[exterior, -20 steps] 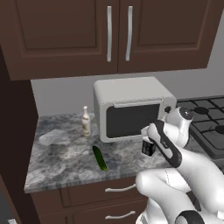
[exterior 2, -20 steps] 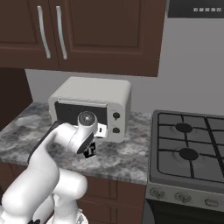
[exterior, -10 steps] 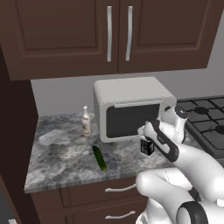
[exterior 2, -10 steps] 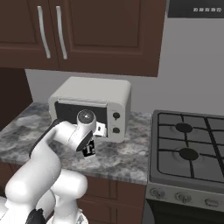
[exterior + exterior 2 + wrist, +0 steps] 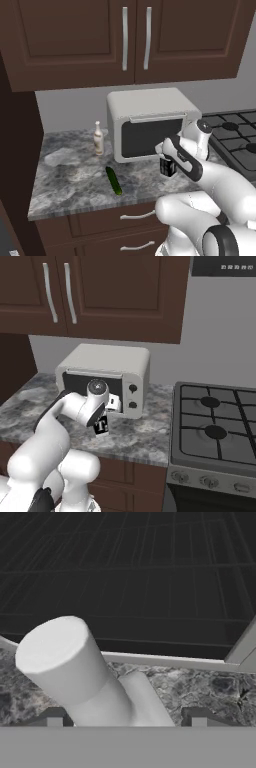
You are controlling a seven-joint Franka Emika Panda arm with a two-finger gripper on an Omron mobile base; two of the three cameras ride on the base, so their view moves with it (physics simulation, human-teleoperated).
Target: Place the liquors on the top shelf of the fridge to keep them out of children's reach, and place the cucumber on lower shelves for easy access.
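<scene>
1. Before the microwave (image 5: 150, 122), the arm bends forward; its gripper (image 5: 168, 167) is clamped on the dark bottle (image 5: 101, 425), lifted off the counter (image 5: 70, 185).
2. Left on that counter: the white bottle (image 5: 98, 140) upright; the cucumber (image 5: 113, 180) lying nearby.

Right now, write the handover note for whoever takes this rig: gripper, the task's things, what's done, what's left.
Gripper: shut on the squat dark bottle, held off the counter in front of the microwave.
Cream-white bottle: upright on the counter, left of the microwave.
Cucumber: lying on the counter near its front edge.
Done: one liquor picked up.
Left: both liquors and the cucumber must still go into the fridge.
</scene>
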